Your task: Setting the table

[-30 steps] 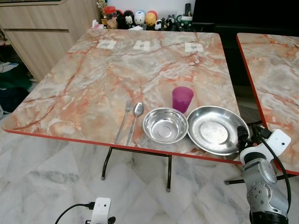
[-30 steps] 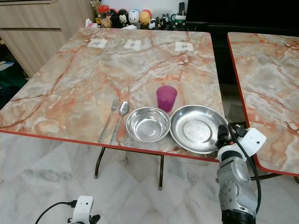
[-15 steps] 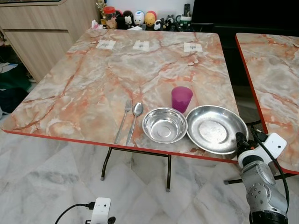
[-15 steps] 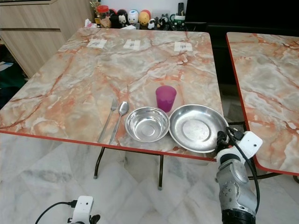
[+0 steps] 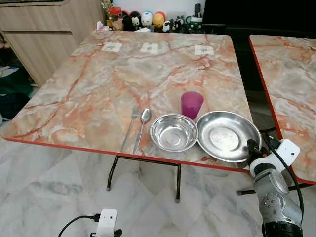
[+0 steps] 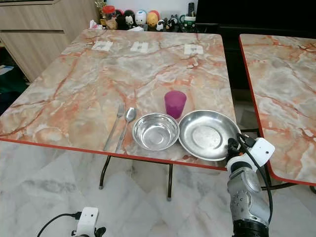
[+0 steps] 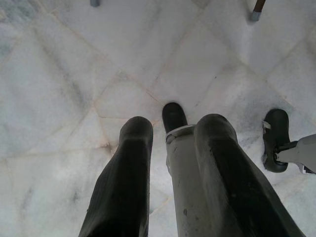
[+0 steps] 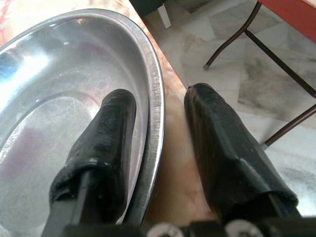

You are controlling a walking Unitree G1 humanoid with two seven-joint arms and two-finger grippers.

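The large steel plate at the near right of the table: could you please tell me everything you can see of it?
The round, shiny stainless-steel plate is shallow, with a flat centre and a raised rolled rim. It lies upright and empty on the marble-patterned table, at its near right corner. The smaller steel bowl sits against its left rim, and the purple plastic cup stands just behind. The right hand straddles its rim with fingers open, one finger inside the plate, the other outside.

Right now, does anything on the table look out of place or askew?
Mostly tidy. The fork and spoon lie side by side, the bowl and purple cup are upright. One oddity: the steel plate sits close to the table's near edge, with the right claw straddling its rim.
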